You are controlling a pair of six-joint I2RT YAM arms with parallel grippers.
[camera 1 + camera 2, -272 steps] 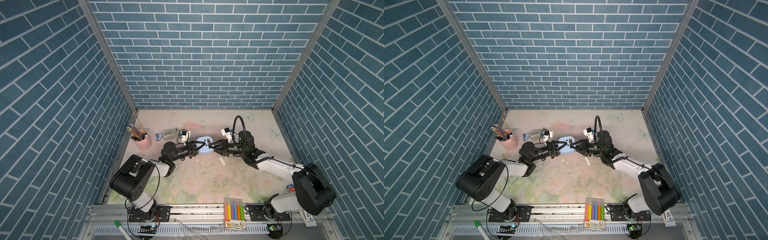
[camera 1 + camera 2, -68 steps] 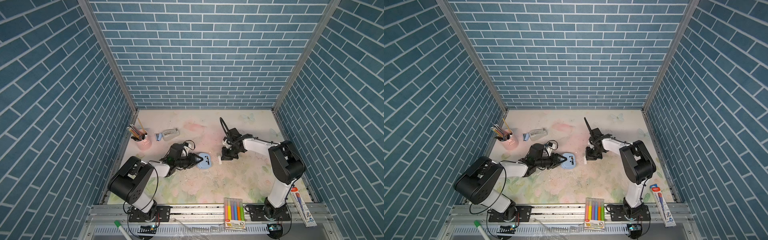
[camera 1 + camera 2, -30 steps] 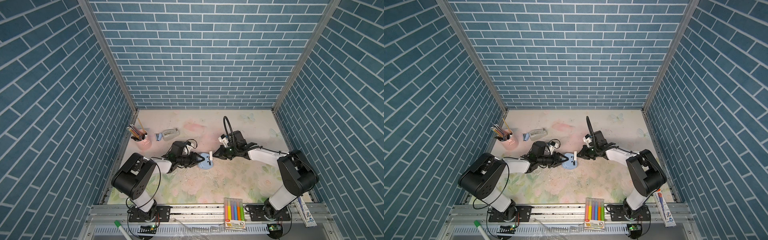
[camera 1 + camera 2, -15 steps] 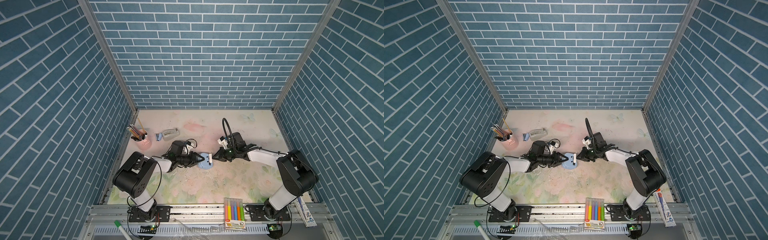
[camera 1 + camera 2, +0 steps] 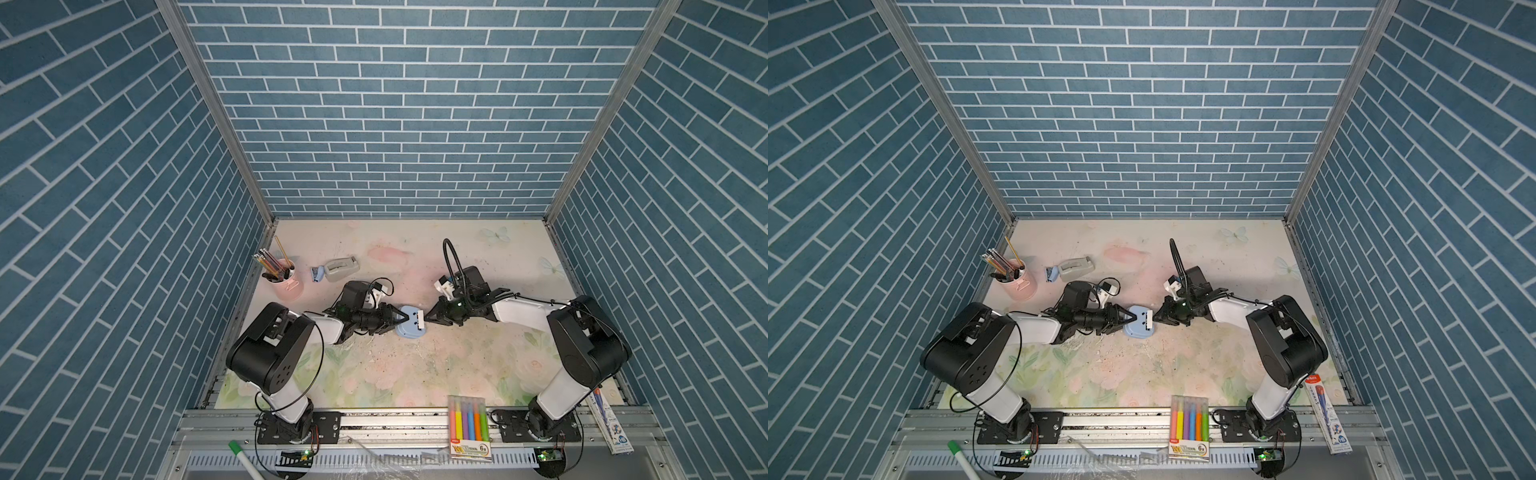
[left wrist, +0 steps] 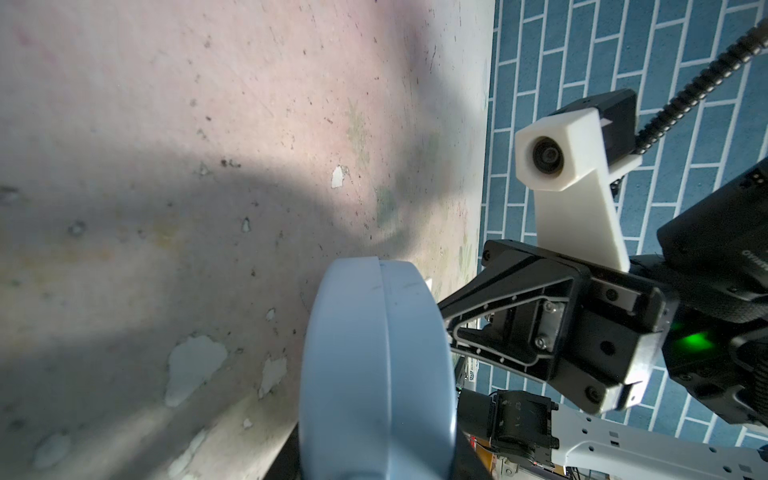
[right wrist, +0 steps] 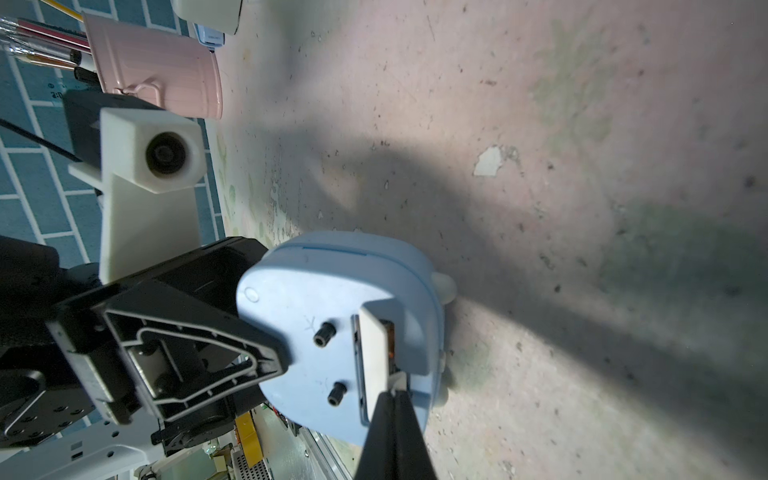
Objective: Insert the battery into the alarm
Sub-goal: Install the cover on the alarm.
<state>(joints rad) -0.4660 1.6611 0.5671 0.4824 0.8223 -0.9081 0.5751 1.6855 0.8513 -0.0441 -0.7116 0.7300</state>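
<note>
The alarm [image 5: 409,327] [image 5: 1139,327] is a light-blue clock held off the mat, back plate toward the right arm. My left gripper [image 5: 400,321] [image 5: 1133,318] is shut on its edge; in the left wrist view the alarm [image 6: 374,365] fills the space between the jaws. My right gripper [image 7: 397,384] [image 5: 426,322] is shut on the tab of a white battery cover [image 7: 373,353], laid against the slot in the alarm's back [image 7: 316,291]. An orange-brown sliver [image 7: 390,337] shows behind the cover. The battery itself cannot be made out.
A pink pen cup [image 5: 286,283], a grey tape dispenser [image 5: 341,268] and a small blue stapler [image 5: 316,275] stand at the back left. A highlighter pack [image 5: 468,428] and a pen package [image 5: 607,419] lie on the front rail. Brick walls close three sides.
My right gripper has carried the white cover leftward up to the alarm's back. The left gripper has lowered the alarm toward the table and brought it toward the front.
</note>
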